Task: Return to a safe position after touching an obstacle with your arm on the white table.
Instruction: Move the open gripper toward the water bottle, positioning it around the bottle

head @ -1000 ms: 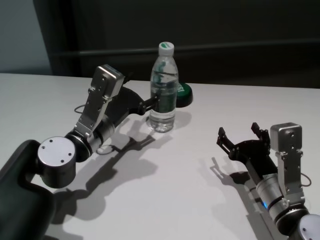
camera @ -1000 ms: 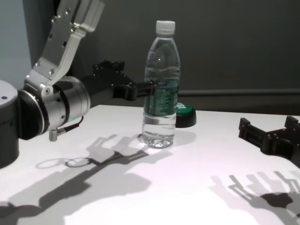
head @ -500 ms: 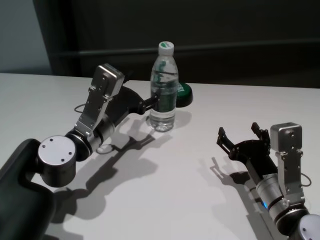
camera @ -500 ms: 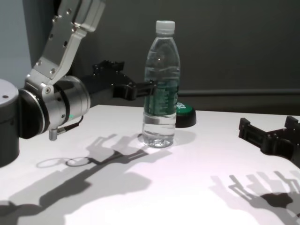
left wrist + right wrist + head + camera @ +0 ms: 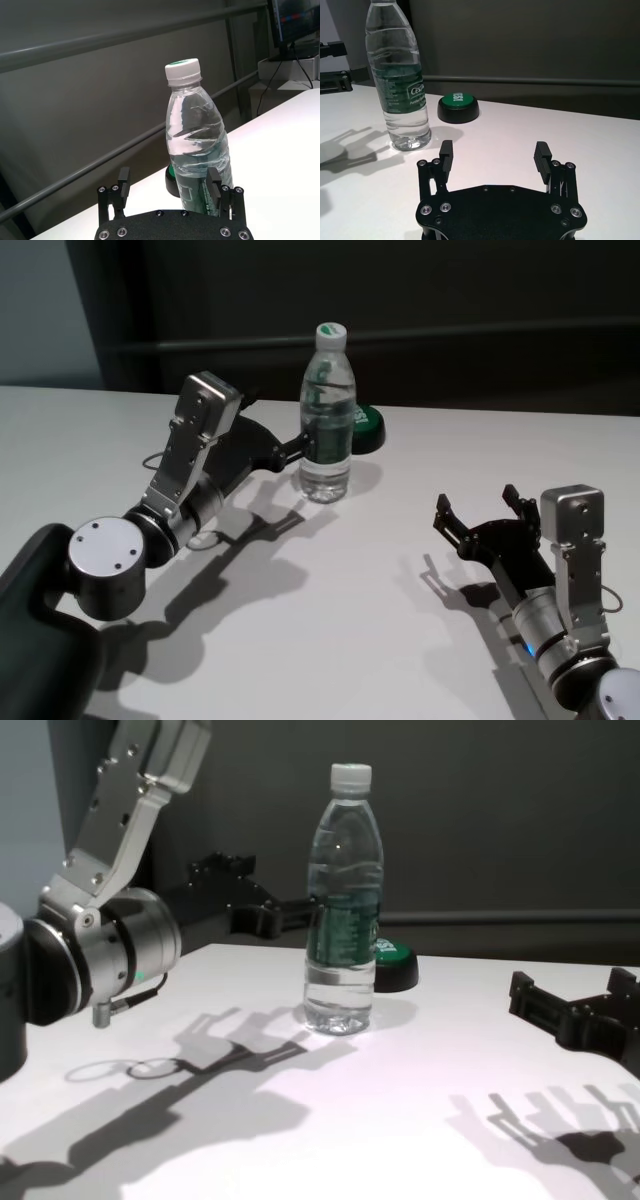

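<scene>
The tall clear plastic water bottle with its white screw cap (image 5: 327, 412) stands upright on the broad white table (image 5: 330, 620), just in front of a low green-topped black puck (image 5: 367, 426). My left gripper (image 5: 297, 445) sits beside the bottle with fingers spread (one fingertip right at its label). My right gripper (image 5: 482, 510) hovers well apart, fingers wide.

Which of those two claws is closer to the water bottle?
The left gripper, reaching right beside the bottle. The right gripper sits far off, over the white table's right part.
</scene>
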